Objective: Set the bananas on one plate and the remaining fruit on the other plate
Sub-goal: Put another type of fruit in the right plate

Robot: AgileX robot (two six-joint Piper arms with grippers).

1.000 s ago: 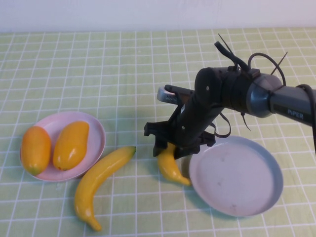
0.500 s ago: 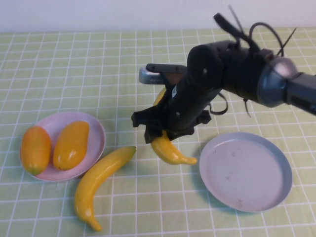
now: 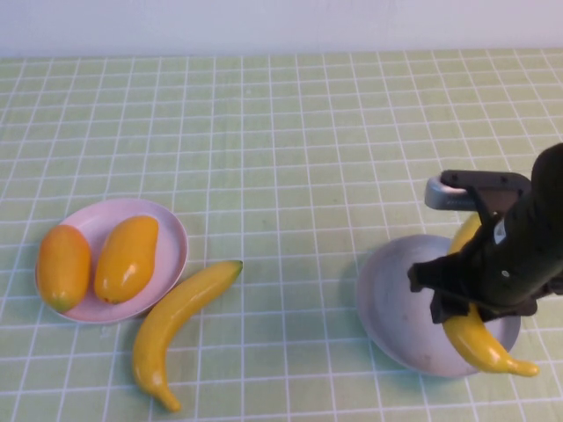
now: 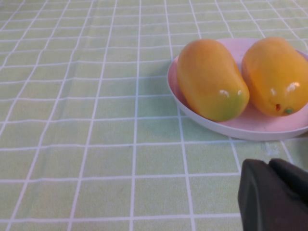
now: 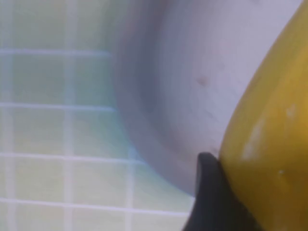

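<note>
My right gripper (image 3: 472, 309) is shut on one banana (image 3: 479, 343) and holds it over the right part of the grey-blue plate (image 3: 391, 299), with the banana's tip past the plate's near rim. In the right wrist view the banana (image 5: 269, 139) sits against a dark finger (image 5: 211, 192) above the plate (image 5: 192, 86). The second banana (image 3: 176, 312) lies on the table beside the pink plate (image 3: 173, 236). Two mango-like fruits (image 3: 63, 265) (image 3: 127, 258) lie on the pink plate. My left gripper (image 4: 276, 192) shows only in its wrist view, shut and empty, near that plate (image 4: 240, 127) and its fruits (image 4: 211, 79) (image 4: 274, 74).
The table is covered by a green checked cloth (image 3: 281, 132). A pale wall runs along the far edge. Open cloth lies between the two plates and across the far half.
My right arm has carried the banana from the table's middle to the right, and now holds it over the grey-blue plate. The second banana and the pink plate's fruits have not moved.
</note>
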